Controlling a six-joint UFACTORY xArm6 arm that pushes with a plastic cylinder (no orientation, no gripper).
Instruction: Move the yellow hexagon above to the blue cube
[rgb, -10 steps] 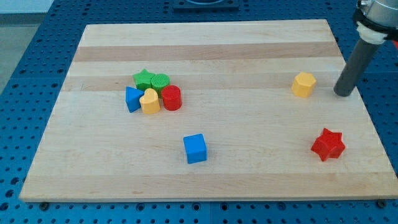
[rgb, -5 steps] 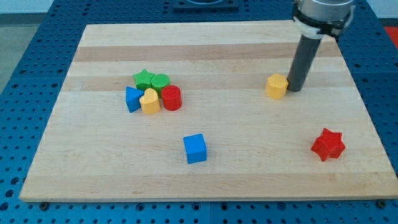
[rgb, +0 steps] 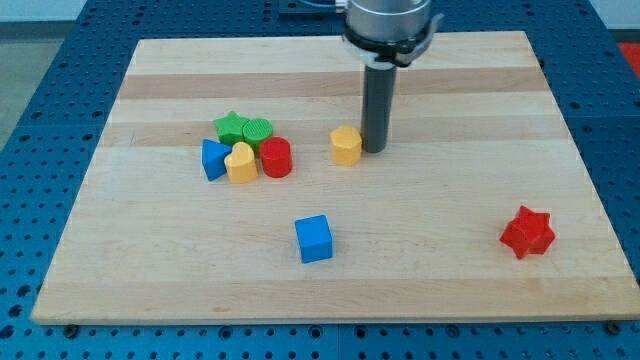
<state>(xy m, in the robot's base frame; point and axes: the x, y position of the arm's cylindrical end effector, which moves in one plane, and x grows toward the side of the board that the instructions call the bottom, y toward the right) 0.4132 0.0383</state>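
The yellow hexagon (rgb: 346, 145) sits near the middle of the wooden board (rgb: 450, 200). My tip (rgb: 375, 149) stands right against the hexagon's right side, touching it or nearly so. The blue cube (rgb: 314, 239) lies lower down, a little left of the hexagon, towards the view's bottom. The hexagon is above the cube and slightly to its right.
A cluster sits left of the hexagon: green star (rgb: 231, 126), green cylinder (rgb: 258, 130), blue triangle (rgb: 213, 159), yellow heart (rgb: 241, 163), red cylinder (rgb: 276, 157). A red star (rgb: 527, 232) lies at the lower right. The board rests on a blue perforated table (rgb: 40, 120).
My tip has swept from the board's right edge to the left, pushing the yellow hexagon leftward from the right side to near the middle. The other blocks have not moved.
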